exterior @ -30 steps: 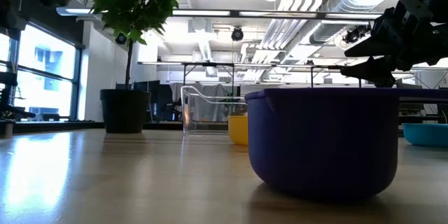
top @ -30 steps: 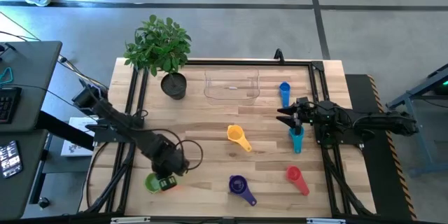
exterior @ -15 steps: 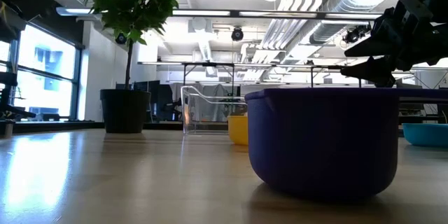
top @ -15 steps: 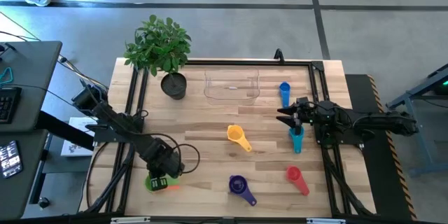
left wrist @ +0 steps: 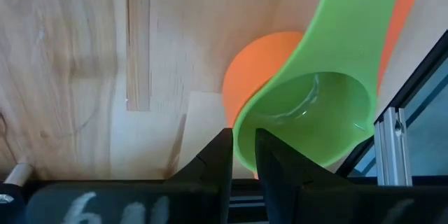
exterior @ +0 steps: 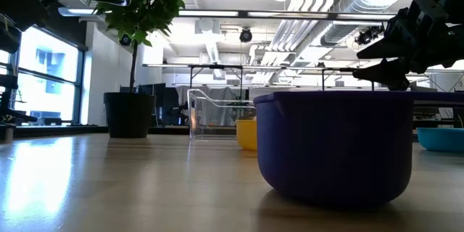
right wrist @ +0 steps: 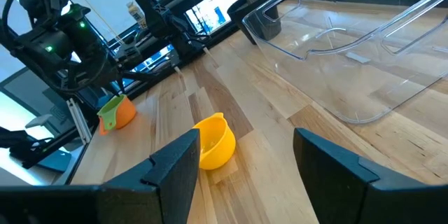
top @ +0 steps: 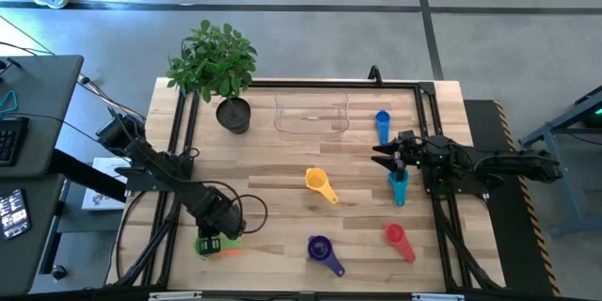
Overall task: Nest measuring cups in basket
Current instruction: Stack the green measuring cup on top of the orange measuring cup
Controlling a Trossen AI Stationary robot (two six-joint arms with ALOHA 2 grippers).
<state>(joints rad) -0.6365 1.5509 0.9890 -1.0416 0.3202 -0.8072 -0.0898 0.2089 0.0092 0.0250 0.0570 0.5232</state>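
Green cup [left wrist: 308,112] — rim between left tool's parted fingers — over orange cup [left wrist: 259,63].

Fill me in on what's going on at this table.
The left end effector is at the table's front left corner, its parted fingers either side of the rim of the green cup, which lies over the orange cup. The right end effector hangs open above the teal cup. The clear basket at the back holds nothing yet. The yellow cup, purple cup, red cup and blue cup lie loose on the wood.
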